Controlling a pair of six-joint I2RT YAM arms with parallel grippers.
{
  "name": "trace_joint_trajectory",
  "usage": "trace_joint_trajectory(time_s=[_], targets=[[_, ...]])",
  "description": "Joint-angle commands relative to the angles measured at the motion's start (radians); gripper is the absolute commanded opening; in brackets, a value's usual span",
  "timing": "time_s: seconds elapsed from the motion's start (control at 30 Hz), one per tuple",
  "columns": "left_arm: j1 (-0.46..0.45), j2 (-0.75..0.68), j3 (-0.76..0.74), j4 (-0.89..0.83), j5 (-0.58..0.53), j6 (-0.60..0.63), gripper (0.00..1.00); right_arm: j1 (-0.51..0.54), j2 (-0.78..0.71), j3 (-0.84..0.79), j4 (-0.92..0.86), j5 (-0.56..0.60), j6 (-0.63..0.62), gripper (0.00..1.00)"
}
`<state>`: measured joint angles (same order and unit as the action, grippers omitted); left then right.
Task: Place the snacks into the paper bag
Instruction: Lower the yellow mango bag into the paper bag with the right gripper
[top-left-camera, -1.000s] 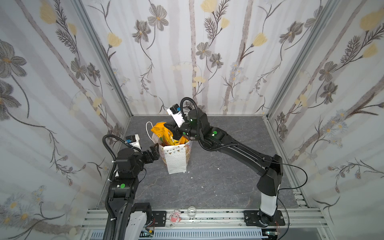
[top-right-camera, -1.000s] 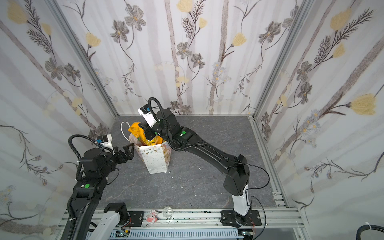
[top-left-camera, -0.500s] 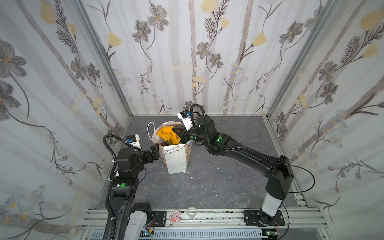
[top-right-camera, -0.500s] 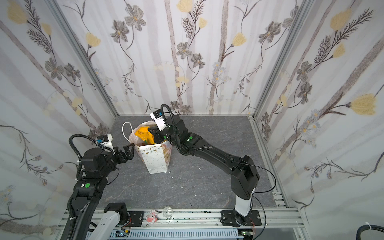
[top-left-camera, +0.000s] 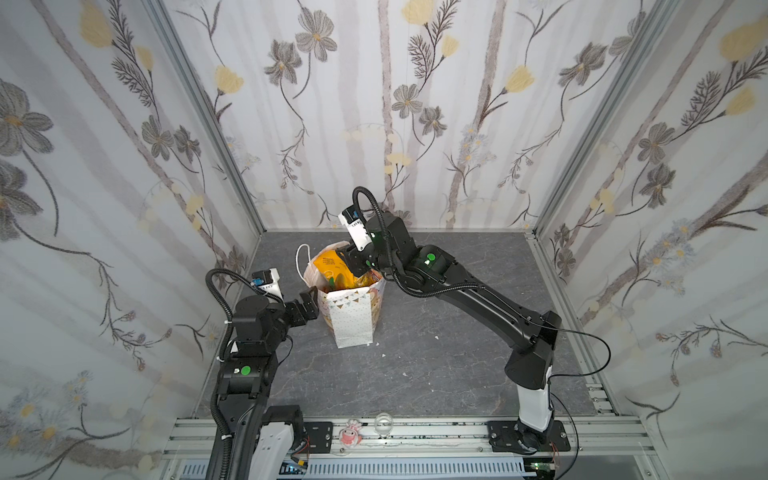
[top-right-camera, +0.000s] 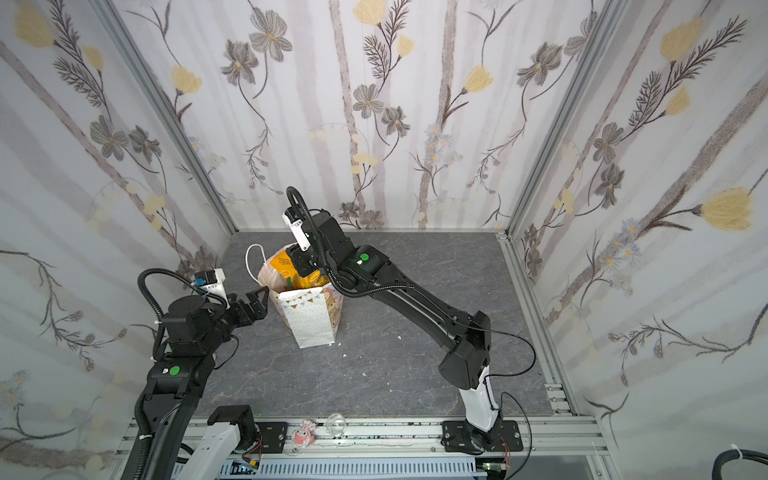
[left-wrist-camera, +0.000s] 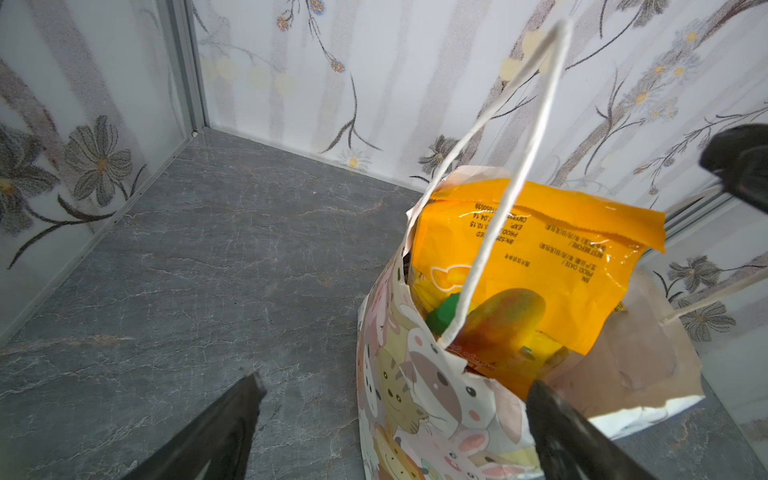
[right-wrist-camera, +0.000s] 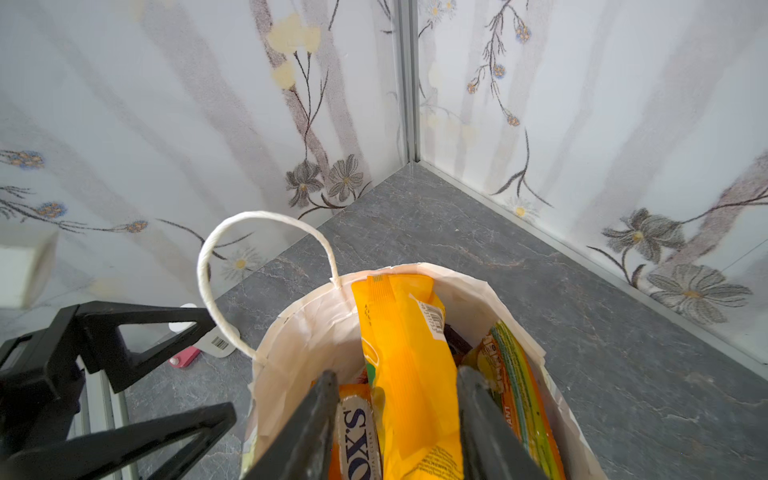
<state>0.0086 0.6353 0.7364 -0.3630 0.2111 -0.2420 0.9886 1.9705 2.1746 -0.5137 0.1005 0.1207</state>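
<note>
The white paper bag (top-left-camera: 353, 320) (top-right-camera: 309, 322) stands upright at the left middle of the floor, packed with snacks. A large orange packet (top-left-camera: 330, 266) (left-wrist-camera: 540, 257) (right-wrist-camera: 407, 353) sticks up out of its mouth. A FOX'S packet (right-wrist-camera: 357, 432) and a striped packet (right-wrist-camera: 507, 374) lie beside it. My right gripper (top-left-camera: 349, 266) (right-wrist-camera: 399, 374) hangs in the bag's mouth, open, its fingers on either side of the orange packet without pinching it. My left gripper (top-left-camera: 309, 303) (left-wrist-camera: 395, 384) is open at the bag's left wall near the rim.
A white pill bottle (right-wrist-camera: 216, 343) and a flat pink-red item (right-wrist-camera: 185, 357) lie on the floor behind my left gripper. Small crumbs (top-left-camera: 384, 356) dot the grey floor near the bag. Flowered walls close three sides. A pink figure (top-left-camera: 349, 436) sits on the front rail.
My right gripper, shut on the orange packet a second ago, is still at the bag's mouth and its jaws have come apart. The left arm has stayed put.
</note>
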Motion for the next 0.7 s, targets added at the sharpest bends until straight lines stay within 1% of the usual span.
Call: trace_joint_trajectory(time_s=[0.0,0.07,0.13,0.17,0.27,0.47,0.53,0.67], targets=[[0.001,-0.002,0.002,0.027,-0.003,0.004,1.00,0.011,-0.003,0.037,-0.146,0.124,-0.046,0.49],[0.000,-0.002,0.002,0.027,-0.003,0.004,1.00,0.016,-0.020,0.037,-0.157,0.149,-0.055,0.50],[0.001,0.000,0.001,0.028,0.002,0.004,1.00,0.016,-0.027,0.037,-0.152,0.163,-0.071,0.54],[0.001,-0.001,0.002,0.028,0.002,0.004,1.00,0.016,-0.024,0.036,-0.144,0.168,-0.089,0.57],[0.000,0.001,0.002,0.027,0.004,0.004,1.00,0.015,-0.004,0.040,-0.118,0.170,-0.120,0.59],[0.001,0.000,0.002,0.027,0.001,0.004,1.00,-0.012,0.067,0.087,-0.076,0.008,-0.135,0.60],[0.001,0.000,0.002,0.027,0.001,0.004,1.00,-0.015,0.098,0.119,-0.074,-0.017,-0.148,0.61],[0.001,0.001,0.002,0.027,0.002,0.004,1.00,-0.028,0.151,0.161,-0.075,-0.018,-0.177,0.65]])
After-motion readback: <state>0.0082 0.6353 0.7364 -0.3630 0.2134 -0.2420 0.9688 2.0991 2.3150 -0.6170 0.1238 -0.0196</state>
